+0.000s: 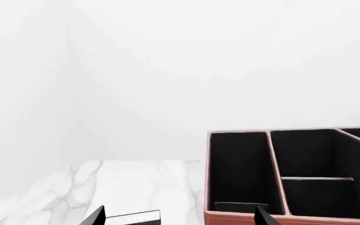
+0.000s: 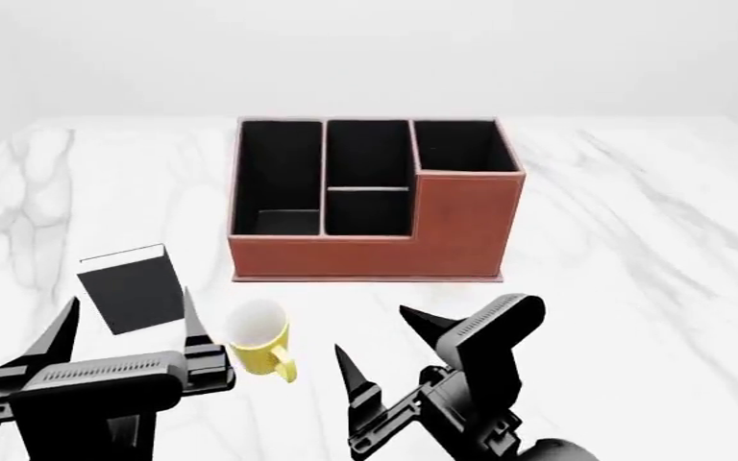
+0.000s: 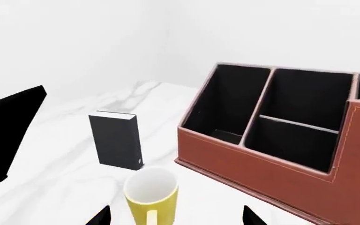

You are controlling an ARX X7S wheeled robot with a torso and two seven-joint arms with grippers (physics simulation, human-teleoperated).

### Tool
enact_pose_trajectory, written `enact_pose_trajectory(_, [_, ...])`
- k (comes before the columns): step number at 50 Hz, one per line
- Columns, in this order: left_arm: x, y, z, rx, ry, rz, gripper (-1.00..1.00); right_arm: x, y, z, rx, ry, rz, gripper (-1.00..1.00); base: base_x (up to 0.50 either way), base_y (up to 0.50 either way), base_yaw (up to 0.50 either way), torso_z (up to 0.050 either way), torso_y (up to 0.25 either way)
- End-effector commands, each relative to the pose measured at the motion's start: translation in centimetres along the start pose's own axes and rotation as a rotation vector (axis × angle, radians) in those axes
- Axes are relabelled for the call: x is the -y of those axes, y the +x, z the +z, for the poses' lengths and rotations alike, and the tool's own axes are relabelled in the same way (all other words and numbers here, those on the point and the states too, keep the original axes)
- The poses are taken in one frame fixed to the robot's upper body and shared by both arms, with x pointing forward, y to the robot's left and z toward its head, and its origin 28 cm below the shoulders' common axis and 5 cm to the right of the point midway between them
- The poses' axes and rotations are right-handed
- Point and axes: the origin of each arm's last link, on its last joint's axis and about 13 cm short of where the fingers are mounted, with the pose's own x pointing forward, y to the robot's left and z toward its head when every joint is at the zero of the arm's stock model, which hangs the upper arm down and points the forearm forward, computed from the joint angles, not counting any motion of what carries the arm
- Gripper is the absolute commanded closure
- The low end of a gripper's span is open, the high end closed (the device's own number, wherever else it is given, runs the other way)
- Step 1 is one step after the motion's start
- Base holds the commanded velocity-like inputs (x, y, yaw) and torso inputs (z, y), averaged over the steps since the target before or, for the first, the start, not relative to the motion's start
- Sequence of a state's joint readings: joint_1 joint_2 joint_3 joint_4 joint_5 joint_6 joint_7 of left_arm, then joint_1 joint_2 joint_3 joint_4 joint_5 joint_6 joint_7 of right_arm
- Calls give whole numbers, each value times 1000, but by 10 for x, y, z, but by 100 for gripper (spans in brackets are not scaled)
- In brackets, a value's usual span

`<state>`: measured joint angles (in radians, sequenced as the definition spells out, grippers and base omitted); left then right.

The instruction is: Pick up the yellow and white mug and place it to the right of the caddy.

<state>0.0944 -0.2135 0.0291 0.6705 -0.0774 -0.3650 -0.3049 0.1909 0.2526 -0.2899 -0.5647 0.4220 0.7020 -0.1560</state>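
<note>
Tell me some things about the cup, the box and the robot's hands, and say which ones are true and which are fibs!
1. The yellow and white mug stands upright on the marble table. True.
2. The mug sits inside the caddy. False: it is on the table in front of the caddy, not touching it.
3. The right gripper holds the mug. False: its fingers are spread and empty, beside the mug.
4. A dark book-like block stands on the table, left of the mug. True.
5. The caddy has one end section taller than the rest. True.
6. The left gripper is shut on the block. False: its fingers are open and hold nothing.
</note>
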Motion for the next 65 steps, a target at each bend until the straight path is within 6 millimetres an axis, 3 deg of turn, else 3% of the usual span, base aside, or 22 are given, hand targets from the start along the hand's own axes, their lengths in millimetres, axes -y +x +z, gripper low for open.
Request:
enact_pose_trajectory(1, [-1,0,0,1,-2,8,-100,-5,2,-3,-22,61,88,-100,0,0,0,0,0])
enact_pose_trajectory(25, [-1,-1,-2,-1,-2,7,-100,-13,17,-17,-50,116,148,-100,0,0,0,0,0])
enact_pose_trajectory(65, [-2,-1,-5,-3,-5,3,-100,-4,52,-46,-172,60,99,-100,0,0,0,0,0])
